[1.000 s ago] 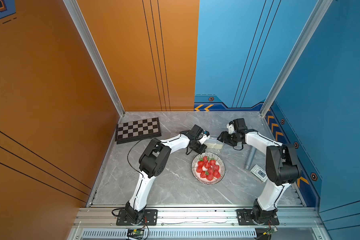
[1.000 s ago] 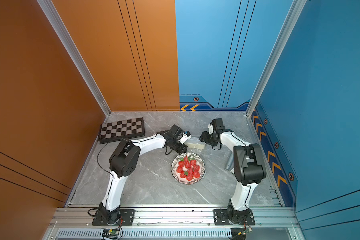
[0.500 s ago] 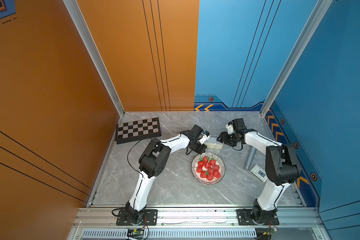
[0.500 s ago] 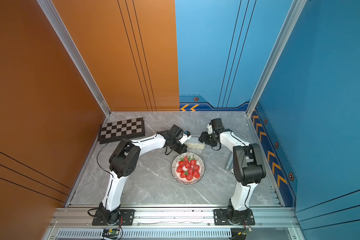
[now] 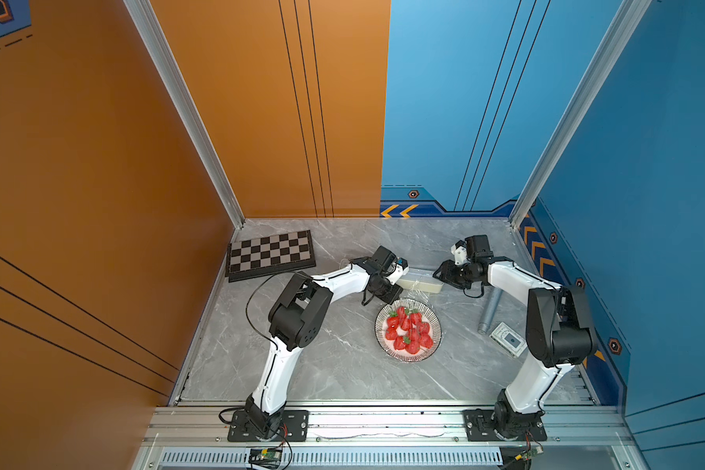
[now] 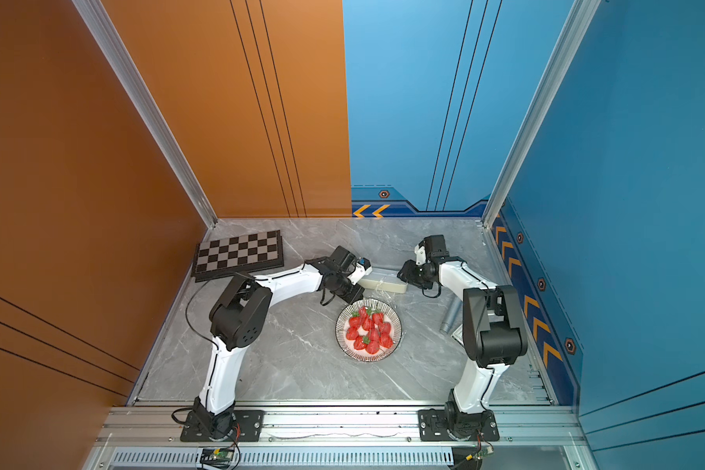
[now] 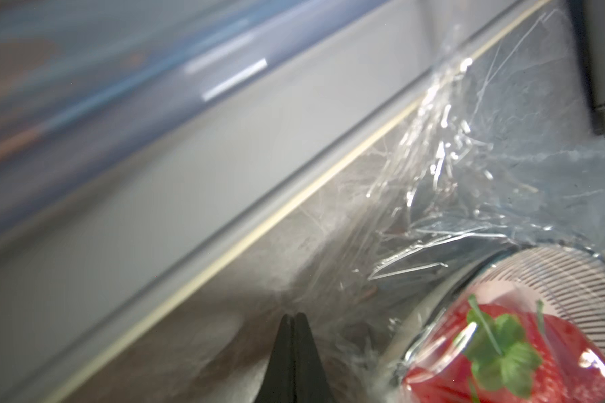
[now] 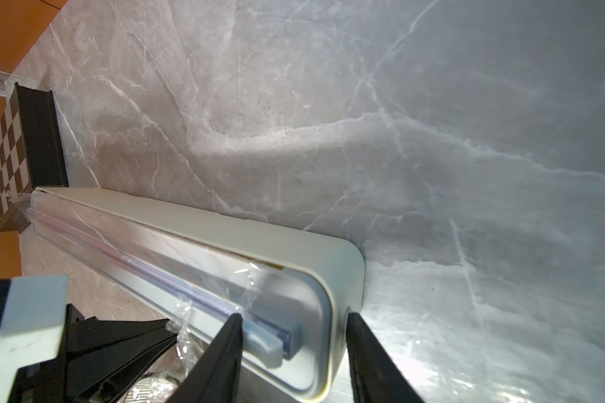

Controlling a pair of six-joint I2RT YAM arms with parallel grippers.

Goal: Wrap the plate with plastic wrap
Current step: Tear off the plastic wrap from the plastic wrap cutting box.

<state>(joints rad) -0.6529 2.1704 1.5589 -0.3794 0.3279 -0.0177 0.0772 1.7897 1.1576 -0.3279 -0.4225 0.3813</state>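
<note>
Starting at the chessboard (image 5: 270, 255) on the surface's (image 5: 334, 370) far left, the left end effector (image 7: 293, 318) comes next, its jaws pinched shut on the plastic wrap (image 7: 444, 181). The wrap stretches from the box (image 5: 422, 283) over the plate (image 5: 380, 330) of strawberries (image 5: 408, 331) just beside it. The right end effector (image 8: 294, 315) stands half open astride the box's end — contact unclear.

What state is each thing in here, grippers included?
plastic wrap: crinkled, drawn from dispenser box to plate.
plate: holds strawberries, at least partly wrapped.
dispenser box: lying flat.
left gripper: fingers shut on plastic wrap.
right gripper: fingers open astride dispenser box end.
grey cylinder: lying on its side.
</note>
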